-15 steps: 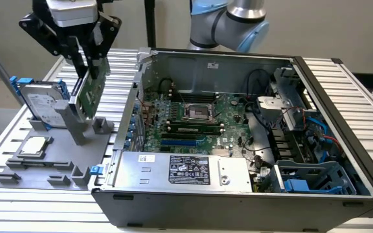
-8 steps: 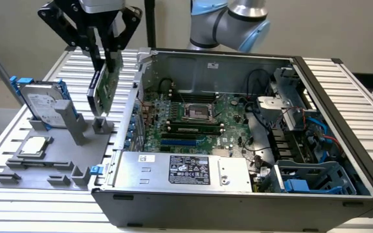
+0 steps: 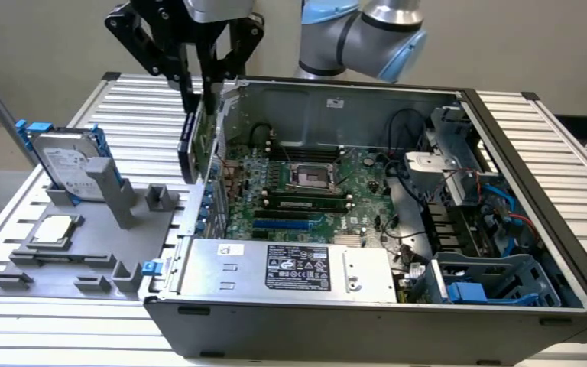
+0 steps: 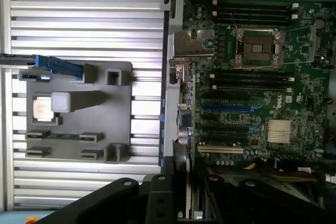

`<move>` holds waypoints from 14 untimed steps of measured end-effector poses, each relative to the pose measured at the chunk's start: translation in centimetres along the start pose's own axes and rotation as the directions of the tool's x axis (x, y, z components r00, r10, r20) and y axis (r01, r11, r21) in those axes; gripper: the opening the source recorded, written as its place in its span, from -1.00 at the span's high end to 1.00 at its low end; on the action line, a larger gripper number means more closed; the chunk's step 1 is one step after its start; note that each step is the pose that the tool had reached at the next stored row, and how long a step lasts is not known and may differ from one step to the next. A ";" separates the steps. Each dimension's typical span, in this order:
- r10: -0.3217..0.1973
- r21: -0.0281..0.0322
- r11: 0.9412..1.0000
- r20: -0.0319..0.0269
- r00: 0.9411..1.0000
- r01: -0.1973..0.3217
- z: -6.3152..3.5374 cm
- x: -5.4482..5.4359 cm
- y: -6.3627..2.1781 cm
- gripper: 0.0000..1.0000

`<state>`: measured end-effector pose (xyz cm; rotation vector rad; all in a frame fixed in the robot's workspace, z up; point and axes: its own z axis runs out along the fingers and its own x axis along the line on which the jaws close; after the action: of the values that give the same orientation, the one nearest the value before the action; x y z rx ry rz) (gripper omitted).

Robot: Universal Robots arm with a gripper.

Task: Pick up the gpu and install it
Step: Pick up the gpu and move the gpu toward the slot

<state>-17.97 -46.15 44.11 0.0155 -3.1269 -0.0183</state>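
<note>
1. nearest to us, the open computer case point(image 3: 375, 329) lies on the slatted bench point(image 3: 549, 138), and the labelled power supply point(image 3: 293, 267) sits just inside its front wall.
2. off to the exterior view's left, beside the case, there's a grey holder point(image 3: 69, 264). A square silver cpu chip point(image 3: 53, 229) lies flat in it, and a hard drive point(image 3: 66, 164) with blue rails stands upright at its far end.
3. further in, the green motherboard point(image 3: 304, 202) covers the case floor, with the bare cpu socket point(image 3: 309, 177) around its middle. The wrist view picks out the row of expansion slots, a blue slot point(image 4: 226, 107) among them, and all of them are unfilled.
4. now the action: the gpu point(image 3: 192, 149) is off the bench and hangs upright, edge-on, at the case's wall on the exterior view's left. Its lower end is down around the rim there. it sits in no slot, and whether it brushes the wall i cannot tell.
5. above it, the black end effector point(image 3: 199, 80) is clamped on the gpu's top edge, with fingers on both faces and the card pinched between them.
6. farthest back, the grey-and-blue arm point(image 3: 365, 34) arches over the rear of the case.
</note>
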 end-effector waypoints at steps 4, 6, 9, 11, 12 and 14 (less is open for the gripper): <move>0.000 0.002 1.000 -0.002 1.000 0.000 0.02 -1.8 -0.02 0.47; 0.000 0.006 1.000 -0.002 1.000 0.000 0.12 -2.8 -0.02 0.47; 0.000 0.014 1.000 -0.003 1.000 0.000 0.32 -4.1 0.01 0.47; 0.000 0.019 1.000 -0.003 1.000 0.000 0.49 -5.0 0.05 0.47; 0.000 0.021 1.000 -0.003 1.000 0.000 0.58 -5.5 0.09 0.47; 0.000 0.025 1.000 -0.003 1.000 0.000 0.78 -6.4 0.21 0.47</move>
<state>-11.59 -45.87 43.24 0.0151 -3.1236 0.0208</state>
